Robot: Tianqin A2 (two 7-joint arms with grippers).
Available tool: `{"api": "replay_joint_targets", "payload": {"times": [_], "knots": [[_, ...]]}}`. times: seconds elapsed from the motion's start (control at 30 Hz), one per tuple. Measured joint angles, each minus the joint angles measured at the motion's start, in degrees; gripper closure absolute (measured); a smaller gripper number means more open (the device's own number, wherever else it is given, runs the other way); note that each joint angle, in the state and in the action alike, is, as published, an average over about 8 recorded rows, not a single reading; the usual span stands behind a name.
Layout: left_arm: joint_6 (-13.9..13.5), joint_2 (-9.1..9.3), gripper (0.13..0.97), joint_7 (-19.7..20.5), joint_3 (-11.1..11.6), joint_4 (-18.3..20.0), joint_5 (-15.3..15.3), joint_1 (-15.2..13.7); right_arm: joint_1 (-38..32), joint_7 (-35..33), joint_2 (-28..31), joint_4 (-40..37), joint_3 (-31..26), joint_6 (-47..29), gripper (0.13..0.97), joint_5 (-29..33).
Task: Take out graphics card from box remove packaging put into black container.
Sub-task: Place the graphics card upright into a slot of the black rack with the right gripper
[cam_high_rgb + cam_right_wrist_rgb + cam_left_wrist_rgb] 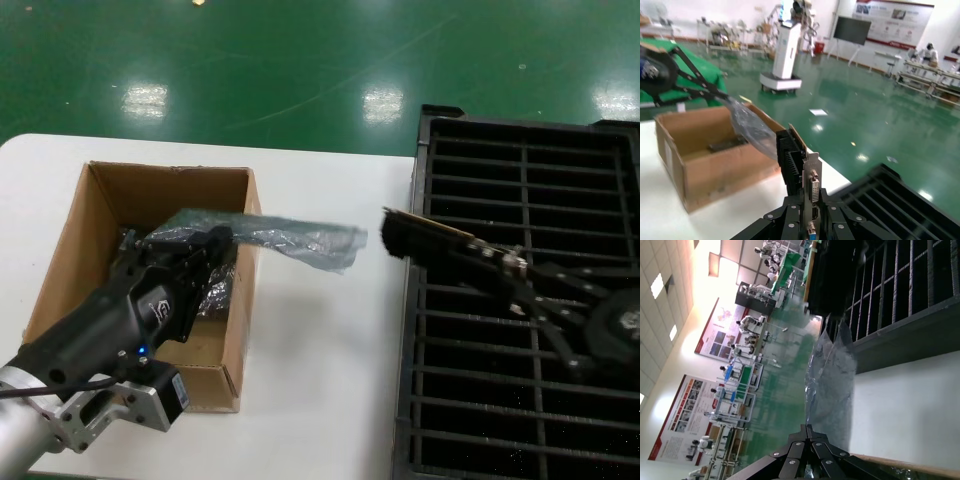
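Nearest, the left hand [205,248] over the box [80,240] is clenched on the empty packaging [290,240], holding it clear of the card. The right hand [510,268] grips the graphics card [425,240] by its bracket above the black container [520,150], apparently ready for slotting.

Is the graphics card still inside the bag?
No. The right gripper holds the bare graphics card over the black container, while the left gripper holds the bag apart.

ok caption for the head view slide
Left gripper holds emptied bag over box; right gripper carries graphics card.
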State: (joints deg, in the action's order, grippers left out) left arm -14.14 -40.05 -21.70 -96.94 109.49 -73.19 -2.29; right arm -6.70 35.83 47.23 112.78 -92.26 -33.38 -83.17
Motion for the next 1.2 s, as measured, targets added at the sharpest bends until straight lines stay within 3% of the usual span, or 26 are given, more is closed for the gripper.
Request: {"api": "replay_joint_targets", "payload": {"times": [0.27, 0.77, 1.2], "knots": [[0.00, 0.00, 0.957, 0.00, 0.00, 0.00, 0.00, 0.00, 2.54, 3.48, 3.39, 0.38, 3.99, -0.47, 0.909, 2.40], [0.00, 0.00, 0.957, 0.00, 0.00, 0.00, 0.00, 0.00, 2.61, 3.80, 3.60, 0.31, 4.16, -0.60, 0.909, 2.80], [0.00, 0.00, 0.957, 0.00, 0.00, 0.00, 0.00, 0.00, -11.46, 8.30, 7.86, -0.47, -3.56, -13.31, 0.909, 6.77]]}}
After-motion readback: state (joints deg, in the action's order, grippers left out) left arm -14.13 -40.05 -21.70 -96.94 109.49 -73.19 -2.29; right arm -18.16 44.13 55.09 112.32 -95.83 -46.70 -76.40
